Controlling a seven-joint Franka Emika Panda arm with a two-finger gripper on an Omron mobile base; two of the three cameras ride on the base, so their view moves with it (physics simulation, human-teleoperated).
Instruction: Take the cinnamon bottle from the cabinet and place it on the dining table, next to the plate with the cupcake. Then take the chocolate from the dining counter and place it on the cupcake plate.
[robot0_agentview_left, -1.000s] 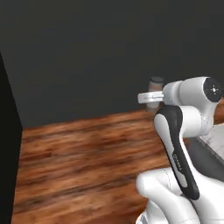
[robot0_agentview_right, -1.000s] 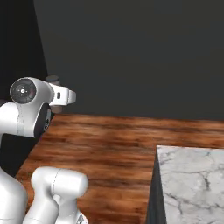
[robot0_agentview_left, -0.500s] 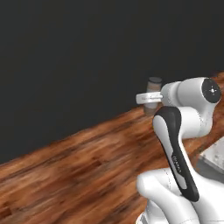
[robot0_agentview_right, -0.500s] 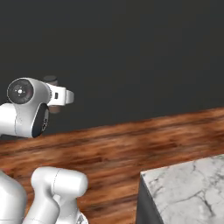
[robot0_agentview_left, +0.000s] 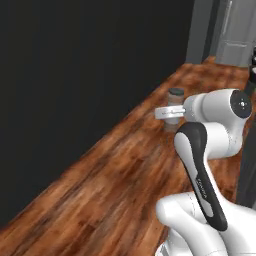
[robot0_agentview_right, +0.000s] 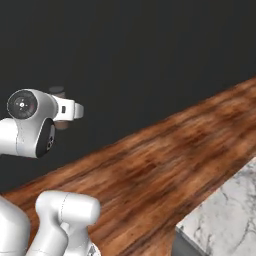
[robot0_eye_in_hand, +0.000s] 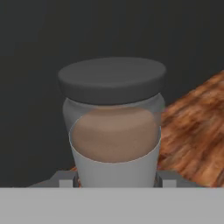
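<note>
The cinnamon bottle (robot0_eye_in_hand: 113, 131), a small jar of brown powder with a dark cap and a pale band, stands upright between my gripper's (robot0_eye_in_hand: 114, 181) fingers. My gripper (robot0_agentview_left: 171, 113) is shut on the cinnamon bottle (robot0_agentview_left: 175, 102) and holds it chest-high over the wooden floor. From the right, the bottle's cap (robot0_agentview_right: 57, 91) peeks out behind my hand, with the gripper (robot0_agentview_right: 62, 119) below it. A corner of the white marble dining table (robot0_agentview_right: 227, 212) sits at the lower right. The cabinet, plate, cupcake and chocolate are out of view.
A dark wall (robot0_agentview_left: 75, 75) runs along the left of the wooden floor (robot0_agentview_left: 110, 185). Pale grey door panels (robot0_agentview_left: 235, 30) stand at the far end, and a dark upright edge (robot0_agentview_left: 248, 165) is close on the right.
Both base views have swung round as the base turns: the floor and wall sweep across and the marble corner shifts. The arm keeps its pose with the bottle still held.
</note>
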